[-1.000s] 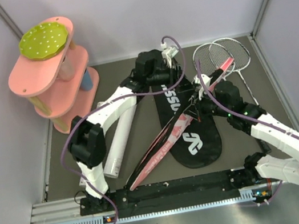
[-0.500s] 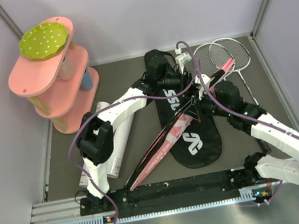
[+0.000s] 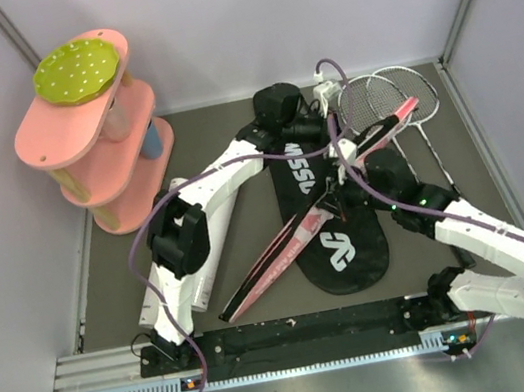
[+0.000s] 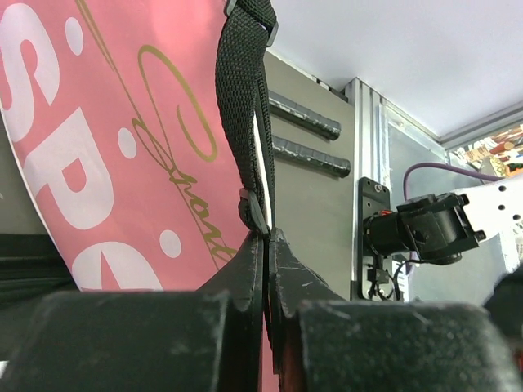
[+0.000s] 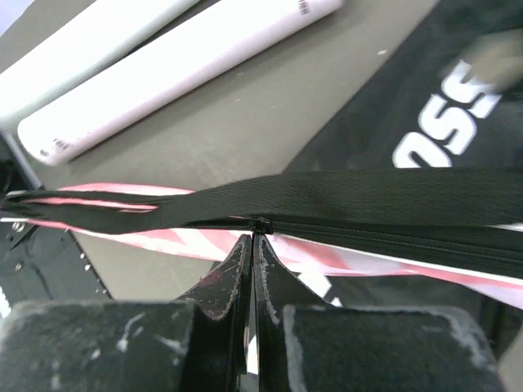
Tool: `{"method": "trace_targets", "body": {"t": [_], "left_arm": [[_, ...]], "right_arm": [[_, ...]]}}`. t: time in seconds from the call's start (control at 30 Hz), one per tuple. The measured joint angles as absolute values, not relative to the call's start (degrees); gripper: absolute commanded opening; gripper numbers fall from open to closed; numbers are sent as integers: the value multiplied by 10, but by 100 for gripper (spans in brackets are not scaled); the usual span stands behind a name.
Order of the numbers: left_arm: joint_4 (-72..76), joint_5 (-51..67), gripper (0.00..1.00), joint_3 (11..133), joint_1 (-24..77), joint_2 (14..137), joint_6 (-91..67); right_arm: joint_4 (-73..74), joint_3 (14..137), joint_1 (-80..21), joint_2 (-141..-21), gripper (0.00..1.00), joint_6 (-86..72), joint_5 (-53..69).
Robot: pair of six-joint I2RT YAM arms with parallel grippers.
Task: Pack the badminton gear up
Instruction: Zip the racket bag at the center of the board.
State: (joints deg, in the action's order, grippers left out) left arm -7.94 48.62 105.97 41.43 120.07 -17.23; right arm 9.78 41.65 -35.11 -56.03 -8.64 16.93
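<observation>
The pink SPORT racket bag is gripped twice: black strap in the closed left gripper, zipper in the closed right gripper.

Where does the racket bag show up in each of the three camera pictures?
Top external: bag held up slantwise over a separate black bag, pink side and black zip edge showing.
Left wrist: bag fills the left, pink lettered side showing.
Right wrist: bag across the middle, black zip edge towards the camera.
Shared landmark: white tubes, in top and right wrist only.
</observation>
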Motion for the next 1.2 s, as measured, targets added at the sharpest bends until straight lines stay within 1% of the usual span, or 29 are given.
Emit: {"method": "trace_targets", "body": {"t": [0.1,0.23,0.47,0.63,0.73,0.97,1.2], "left_arm": [[-83,486,0,1082,409,1212,-172],[-81,482,0,1105,394,1231,-181],[-87,465,0,1179,361,1278,-189],[-96,458,0,1201,343,1291,-185],[-114,456,0,1215,339,1296,-183],[-138,449,0,1227,335,1299,-182],[-176,440,0,1245,334,1311,-175]], "right_arm": [[94,416,-398,-576,0,-81,161],[87,418,-489,-612,0,-75,140],[61,439,-657,-700,0,-77,119],[44,456,-745,-762,0,-78,113],[41,466,-783,-787,0,-77,104],[41,486,-832,-840,0,-68,65],[32,498,-852,-896,0,-66,34]]}}
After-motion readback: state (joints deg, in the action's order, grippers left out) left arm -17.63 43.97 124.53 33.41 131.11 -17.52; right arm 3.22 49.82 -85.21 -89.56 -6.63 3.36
